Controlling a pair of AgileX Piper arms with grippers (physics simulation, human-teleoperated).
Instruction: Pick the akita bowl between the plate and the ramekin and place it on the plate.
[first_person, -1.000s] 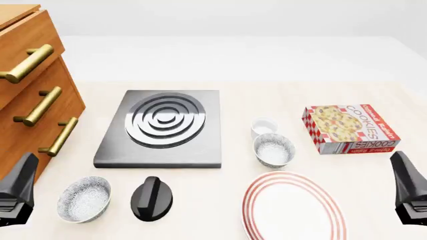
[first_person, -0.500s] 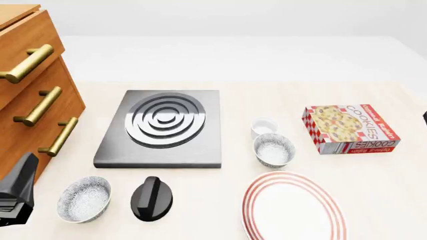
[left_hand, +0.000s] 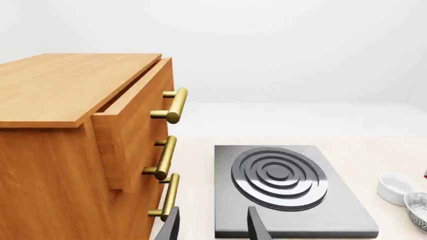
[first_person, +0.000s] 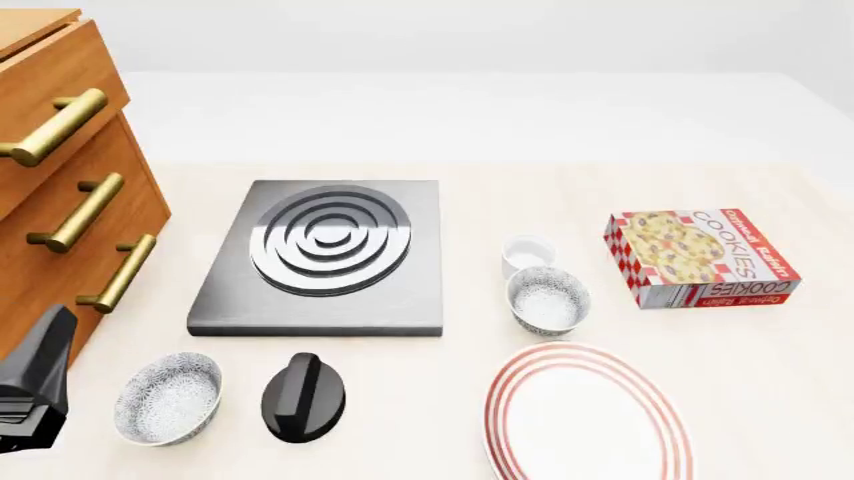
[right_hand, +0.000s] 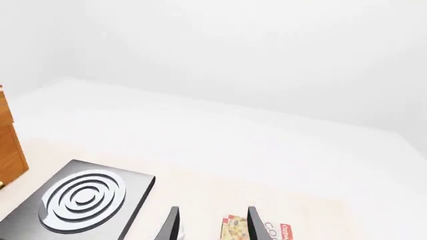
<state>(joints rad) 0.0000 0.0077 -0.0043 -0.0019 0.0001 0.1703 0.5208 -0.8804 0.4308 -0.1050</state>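
Note:
The akita bowl (first_person: 547, 300), dark speckled outside and pale inside, stands between the small white ramekin (first_person: 529, 254) behind it and the red-ringed plate (first_person: 587, 415) in front. Ramekin (left_hand: 396, 187) and bowl (left_hand: 419, 210) also show at the edge of the left wrist view. My left gripper (left_hand: 213, 227) is open and empty, low at the table's near left, far from the bowl; its black body (first_person: 34, 385) shows in the front view. My right gripper (right_hand: 210, 225) is open and empty, raised high and outside the front view.
A wooden drawer unit (first_person: 67, 190) with brass handles fills the left side. A black stove plate (first_person: 324, 255) lies mid-table. A second speckled bowl (first_person: 168, 398) and a black knob (first_person: 304, 398) sit near left. A cookie box (first_person: 701, 257) lies right of the ramekin.
My right gripper has left the front view past its right edge. The left gripper and all the objects have stayed where they were.

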